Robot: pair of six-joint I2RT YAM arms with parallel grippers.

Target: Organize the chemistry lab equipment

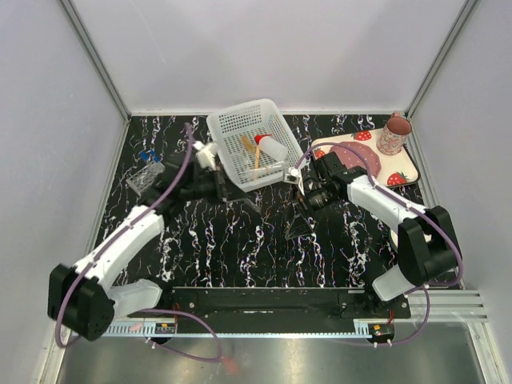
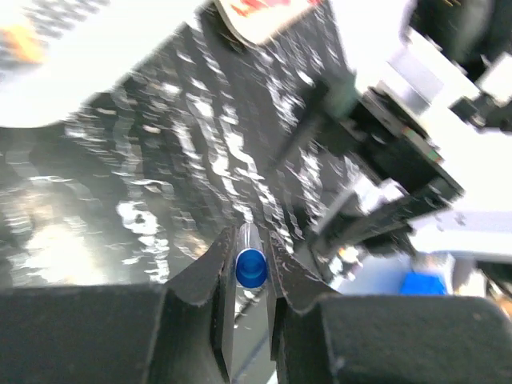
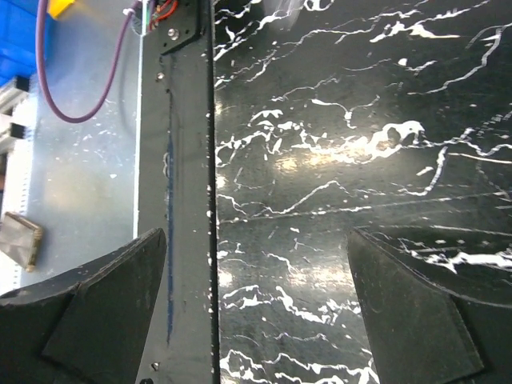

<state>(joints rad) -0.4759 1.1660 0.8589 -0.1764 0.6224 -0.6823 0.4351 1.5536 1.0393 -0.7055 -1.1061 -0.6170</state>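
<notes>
Left hand (image 2: 248, 250) is pinching a blue-capped tube (image 2: 250, 268) just in front of the white basket (image 1: 232, 132), the tube's long axis pointing forward. Clear tube rack (image 1: 146, 178) is lying farther left, nearer this arm; right hand (image 3: 256, 240) is gaping empty right of the basket.

The right gripper (image 3: 256, 240) gapes wide over the black marbled table (image 3: 360, 120) — a dark rail (image 3: 188, 160) runs at nine o'clock, a purple cable (image 3: 42, 56) loops up at eleven.
</notes>
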